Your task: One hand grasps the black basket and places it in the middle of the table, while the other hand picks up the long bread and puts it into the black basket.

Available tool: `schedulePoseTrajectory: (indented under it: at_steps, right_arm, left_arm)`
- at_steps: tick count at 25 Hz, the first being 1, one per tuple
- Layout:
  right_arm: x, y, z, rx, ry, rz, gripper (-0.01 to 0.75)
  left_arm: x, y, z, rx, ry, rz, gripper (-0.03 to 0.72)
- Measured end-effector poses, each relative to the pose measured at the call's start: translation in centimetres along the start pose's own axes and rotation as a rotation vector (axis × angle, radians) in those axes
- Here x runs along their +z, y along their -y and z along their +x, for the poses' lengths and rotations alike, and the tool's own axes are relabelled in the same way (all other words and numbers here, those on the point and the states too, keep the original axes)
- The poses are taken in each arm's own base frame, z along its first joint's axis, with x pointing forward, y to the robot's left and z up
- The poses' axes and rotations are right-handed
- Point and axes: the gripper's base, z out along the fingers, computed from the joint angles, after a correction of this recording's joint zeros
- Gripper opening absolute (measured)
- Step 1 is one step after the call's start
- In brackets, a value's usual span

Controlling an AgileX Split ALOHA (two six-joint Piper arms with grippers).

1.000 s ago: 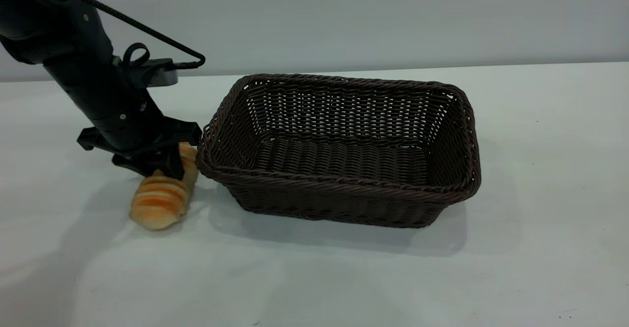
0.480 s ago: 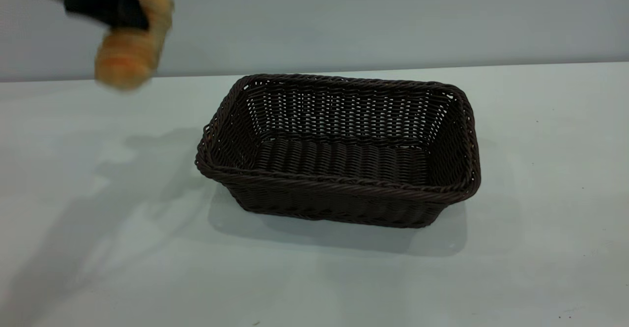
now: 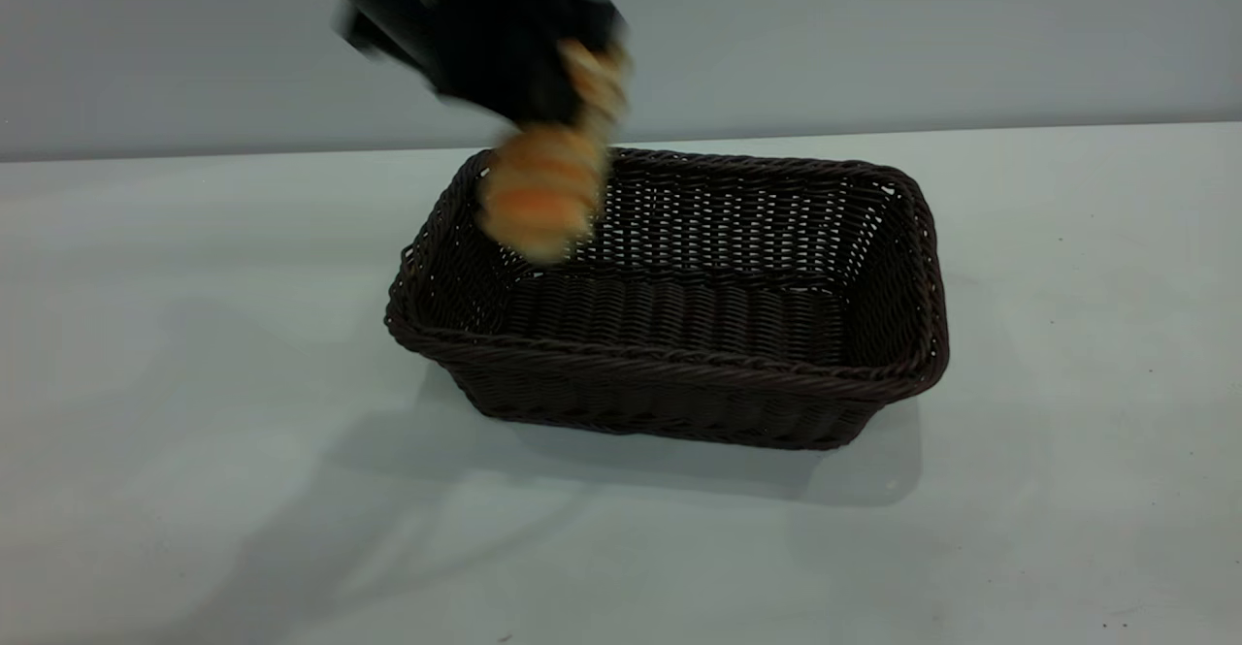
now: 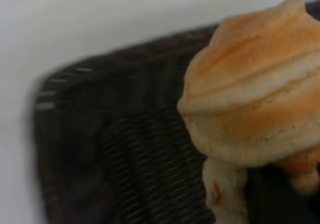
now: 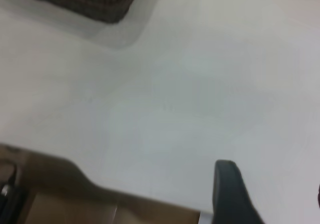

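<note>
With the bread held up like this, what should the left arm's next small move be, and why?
Probably lower it, then release. The left gripper holds the long bread in the air above the left end of the black basket, whose floor is bare. The right gripper is off to the side over the table.

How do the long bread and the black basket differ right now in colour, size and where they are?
The long bread is golden-orange with pale stripes; the black basket is dark woven wicker. The bread is small, the basket several times longer. The bread hangs in the left claw above the basket's left end, while the basket rests on the table. Neither is tipped over.
</note>
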Motion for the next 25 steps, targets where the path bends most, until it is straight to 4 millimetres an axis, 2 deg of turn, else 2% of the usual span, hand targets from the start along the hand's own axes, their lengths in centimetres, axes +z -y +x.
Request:
schedulePoseTrajectory:
  at_steps: [3,6,11,13,16,17,19,21,25]
  right_arm:
    - [-0.8,-0.1,0.6,-0.002,0.074,0.007,0.428]
    - [-1.6,-0.1,1.3,-0.004,0.141,0.014,0.428]
    - [-1.7,-0.1,1.5,-0.006,0.149,0.016,0.428]
    - [-1.7,-0.1,1.5,-0.006,0.149,0.016,0.428]
    - [-1.7,-0.1,1.5,-0.006,0.149,0.016,0.428]
    - [-1.7,-0.1,1.5,-0.006,0.149,0.016,0.428]
    - [-1.7,-0.1,1.5,-0.006,0.148,0.016,0.428]
    - [-1.7,-0.1,1.5,-0.006,0.148,0.016,0.428]
    - [-1.7,-0.1,1.5,-0.006,0.149,0.016,0.428]
  left_arm:
    - [3.0,1.4,1.7,0.030,-0.028,0.007,0.152]
    - [4.5,2.0,2.7,0.044,-0.038,0.007,0.318]
    - [4.2,2.3,2.5,0.048,-0.036,0.012,0.616]
    - [3.3,2.5,2.1,0.054,-0.036,0.020,0.674]
    - [-0.6,3.1,0.5,0.129,-0.035,0.039,0.696]
    - [-2.5,3.4,-0.1,0.161,-0.038,0.046,0.695]
    - [-6.9,3.8,-1.0,0.226,-0.047,0.052,0.687]
    - [-12.4,4.3,-1.7,0.266,-0.034,0.057,0.673]
    - [-23.0,4.8,-1.1,0.312,0.016,0.069,0.641]
